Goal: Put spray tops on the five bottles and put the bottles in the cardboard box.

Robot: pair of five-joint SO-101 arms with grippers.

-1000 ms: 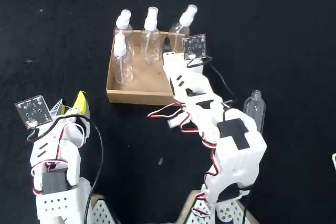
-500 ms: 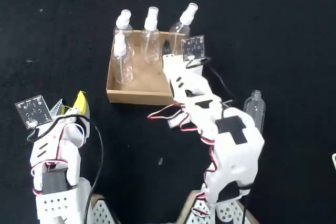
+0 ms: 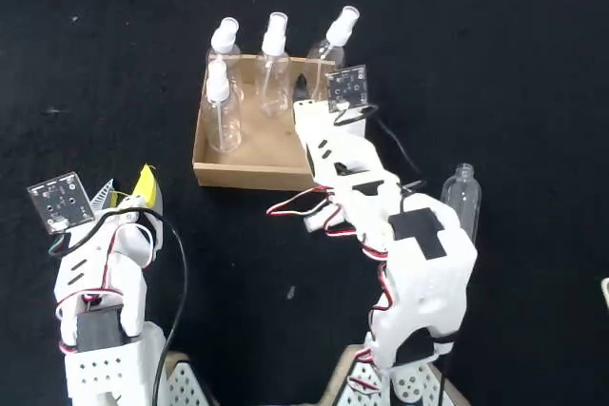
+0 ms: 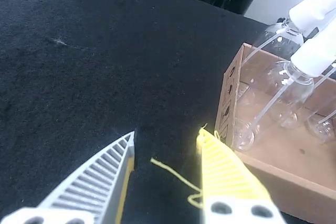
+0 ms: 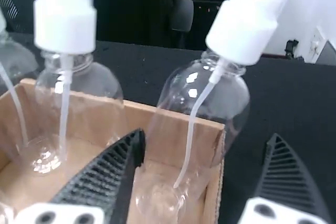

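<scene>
1. Bottle work is coming down to 1 piece, as I am judging it. The bare bottle, with no spray top on it, is standing upright on the table, outside the cardboard box.
2. My right gripper is hanging at the far right corner of the box, its fingers spread wide and clamped on nothing. The leaning bottle is sitting between them with its base inside the box and its white top tipping out toward that corner.
3. The 3 other capped bottles are standing in the box, so I am counting 4 of 5 as boxed.
4. What matters next is where the bare bottle is sitting. It is back toward my right arm's base and off to that arm's right, well apart from the fingers, which are pointing the other way, into the box. Its long axis is running straight up, so I am expecting to take it from the side.
5. My left gripper is hovering low near the box's front left corner, fingers apart and empty. The box and my right arm are lying between it and the bare bottle, so my right arm is far nearer.
</scene>
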